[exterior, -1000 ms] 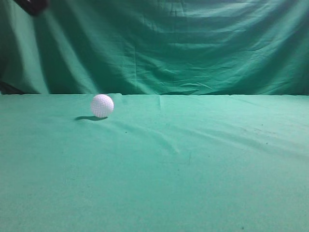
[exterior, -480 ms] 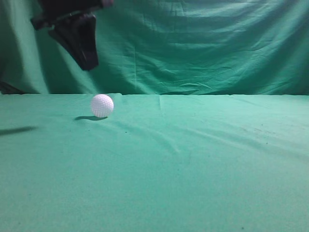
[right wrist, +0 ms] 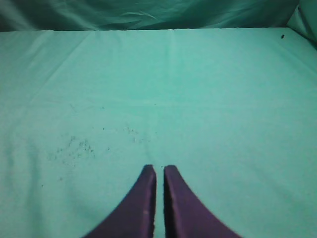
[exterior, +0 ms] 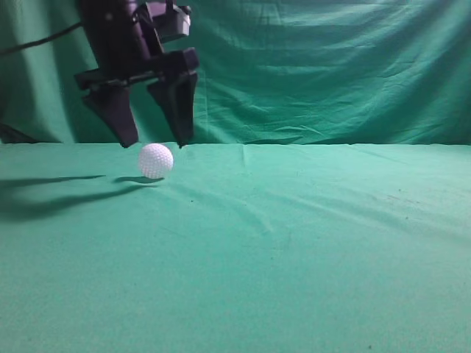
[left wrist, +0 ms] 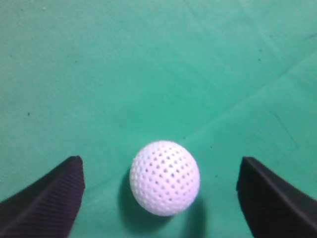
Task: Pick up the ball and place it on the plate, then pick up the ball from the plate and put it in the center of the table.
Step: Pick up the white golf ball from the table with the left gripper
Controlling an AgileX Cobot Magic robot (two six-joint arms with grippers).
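— Position of the left gripper (exterior: pixel 156 144)?

— Upper left of the exterior frame. The black arm comes down from the top edge, wrist tilted, both fingers slanting down and to the right. The jaws stand spread wide. The tips hang just above the ball (exterior: pixel 155 160), one to each side of it, not touching it.

— Confirmed by the wrist camera?

— Yes. In the left wrist view the ball (left wrist: pixel 165 177) sits at lower centre of the frame, with one ribbed dark finger (left wrist: pixel 47 198) in the lower left corner and the other in the lower right. Green cloth shows between the ball and each finger.

— Ball location?

— Resting on the green cloth, left of centre in the exterior frame, near the table's far edge, its shadow falling to the left.

— Right gripper (right wrist: pixel 159 173)?

— Seen only in its own wrist view, at bottom centre. Its two purple-dark fingers lie pressed almost together, only a thin slit between them, nothing held. It hangs above bare cloth with faint dark specks (right wrist: pixel 74 148) at left.
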